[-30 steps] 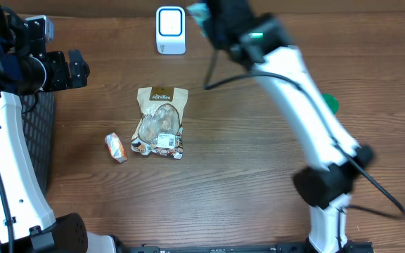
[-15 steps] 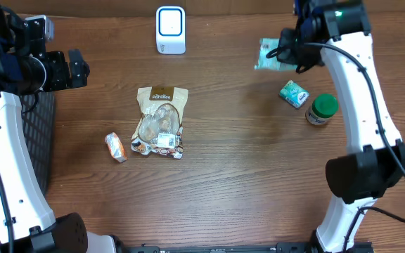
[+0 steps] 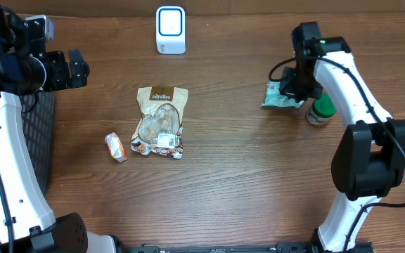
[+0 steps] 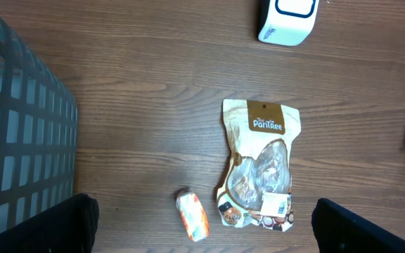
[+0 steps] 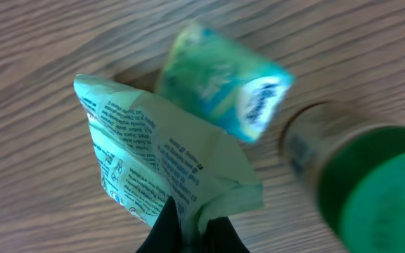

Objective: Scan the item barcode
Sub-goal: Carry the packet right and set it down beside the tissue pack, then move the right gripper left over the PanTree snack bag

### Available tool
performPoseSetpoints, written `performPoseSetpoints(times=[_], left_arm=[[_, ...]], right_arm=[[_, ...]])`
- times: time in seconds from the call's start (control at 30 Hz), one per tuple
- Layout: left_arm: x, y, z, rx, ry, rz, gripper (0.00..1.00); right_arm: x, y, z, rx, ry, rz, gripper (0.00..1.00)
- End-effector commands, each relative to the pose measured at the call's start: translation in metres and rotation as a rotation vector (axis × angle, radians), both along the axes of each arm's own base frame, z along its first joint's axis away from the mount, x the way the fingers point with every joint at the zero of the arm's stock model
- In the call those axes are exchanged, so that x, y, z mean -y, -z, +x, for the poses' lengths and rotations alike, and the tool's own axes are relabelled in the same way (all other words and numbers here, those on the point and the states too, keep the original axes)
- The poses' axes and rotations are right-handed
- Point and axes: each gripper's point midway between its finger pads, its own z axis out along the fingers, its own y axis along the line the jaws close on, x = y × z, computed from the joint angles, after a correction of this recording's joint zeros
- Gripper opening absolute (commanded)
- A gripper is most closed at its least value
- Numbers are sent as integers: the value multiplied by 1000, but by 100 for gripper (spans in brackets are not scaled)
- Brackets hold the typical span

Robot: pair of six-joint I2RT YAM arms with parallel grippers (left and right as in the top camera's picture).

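Above the brown wooden surface (image 3: 238, 190), your left jaws stand wide and empty. Your right jaws pinch the crinkled pale-green packet (image 3: 278, 97), low beside the green-lidded jar (image 3: 320, 110); lower it gently, clear of that jar, before releasing.

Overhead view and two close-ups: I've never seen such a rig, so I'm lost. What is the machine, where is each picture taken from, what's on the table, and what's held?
Two robot arms stand at a wooden table, each ending in a two-fingered pincer. One picture looks down from above; the others come from cameras on each wrist. On the table lie a brown snack pouch, an orange packet, a white scanner, a green-lidded jar and a teal packet. The right pincer is shut on a pale green packet; the left pincer is open, empty.
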Motion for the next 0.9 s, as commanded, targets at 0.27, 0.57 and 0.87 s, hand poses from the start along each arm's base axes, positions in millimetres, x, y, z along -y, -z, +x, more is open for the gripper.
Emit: performPoseSetpoints(times=[0.27,0.57,0.87], left_arm=[[2,-3,2,12,23,9,99],[2,-3,2,12,23,9,100],[2,-3,2,12,23,9,100]], right_arm=[[-7,-58,19,89,-71,100,67],[-136,-96,4,110,-347,500,67],[-286,-47,-34,110,-487,585,66]])
